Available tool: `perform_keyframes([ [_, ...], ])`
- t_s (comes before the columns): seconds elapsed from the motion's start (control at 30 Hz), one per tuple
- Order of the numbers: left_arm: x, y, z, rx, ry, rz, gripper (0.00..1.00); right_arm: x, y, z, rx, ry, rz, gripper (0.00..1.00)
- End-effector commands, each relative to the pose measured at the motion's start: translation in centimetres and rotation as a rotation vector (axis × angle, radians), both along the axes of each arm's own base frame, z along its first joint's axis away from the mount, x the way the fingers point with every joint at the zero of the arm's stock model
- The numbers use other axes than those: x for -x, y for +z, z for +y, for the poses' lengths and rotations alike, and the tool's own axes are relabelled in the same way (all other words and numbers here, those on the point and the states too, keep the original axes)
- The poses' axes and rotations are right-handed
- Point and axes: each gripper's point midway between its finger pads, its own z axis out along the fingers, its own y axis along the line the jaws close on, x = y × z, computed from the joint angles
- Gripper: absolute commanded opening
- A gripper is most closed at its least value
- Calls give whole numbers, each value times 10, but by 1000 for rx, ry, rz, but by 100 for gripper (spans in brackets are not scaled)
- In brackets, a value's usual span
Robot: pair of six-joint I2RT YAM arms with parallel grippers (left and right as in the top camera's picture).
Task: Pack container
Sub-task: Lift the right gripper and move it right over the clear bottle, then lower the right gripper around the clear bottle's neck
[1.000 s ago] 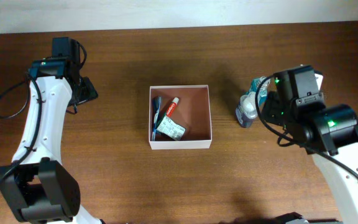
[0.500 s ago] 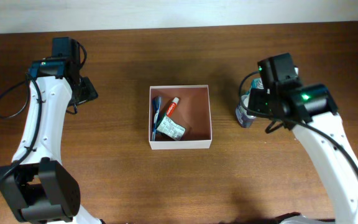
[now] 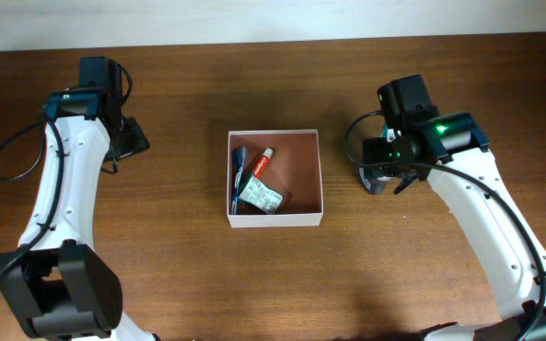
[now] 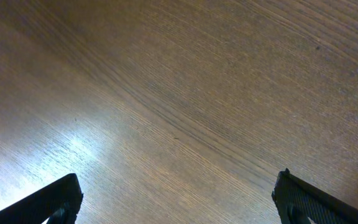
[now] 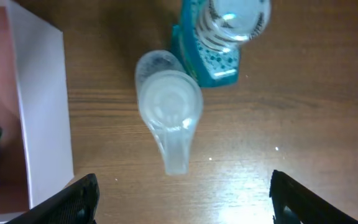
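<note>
The container (image 3: 321,180), a square white box with a reddish-brown inside, sits mid-table and holds a red-and-white tube (image 3: 262,165), a blue toothbrush (image 3: 239,167) and a green-white sachet (image 3: 262,197). Just right of it, my right gripper (image 5: 182,202) hangs open above a clear-capped bottle (image 5: 168,102) and a teal bottle (image 5: 219,43). Both bottles stand ahead of the fingertips, and nothing is between the jaws. From overhead the right wrist (image 3: 401,142) hides most of the bottles. My left gripper (image 4: 179,202) is open over bare wood at the far left.
The container's white wall (image 5: 42,106) shows at the left edge of the right wrist view, close to the clear-capped bottle. Brown wooden tabletop (image 3: 273,275) surrounds the box. The left arm (image 3: 64,180) runs along the table's left side.
The right arm has swung left and down, bringing its wrist over the two bottles and hiding the teal one from overhead. The left arm has not moved.
</note>
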Motion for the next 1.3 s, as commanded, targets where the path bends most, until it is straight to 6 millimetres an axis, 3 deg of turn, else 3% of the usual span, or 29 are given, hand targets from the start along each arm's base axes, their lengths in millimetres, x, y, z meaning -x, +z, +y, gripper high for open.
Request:
perform_keyframes([
  [0.0,-1,4,0,0,-3,-9,99,-4,-1,5,-13,62,7,80],
  [0.1,-1,4,0,0,-3,-9,99,-4,-2,5,-14,64,11,76],
  [0.8,-1,4,0,0,-3,-9,99,-16,-10,8,-26,54,-34,69],
  [1.27,-1,4,0,0,-3,-9,99,-27,-34,10,-21,53,-10,64],
])
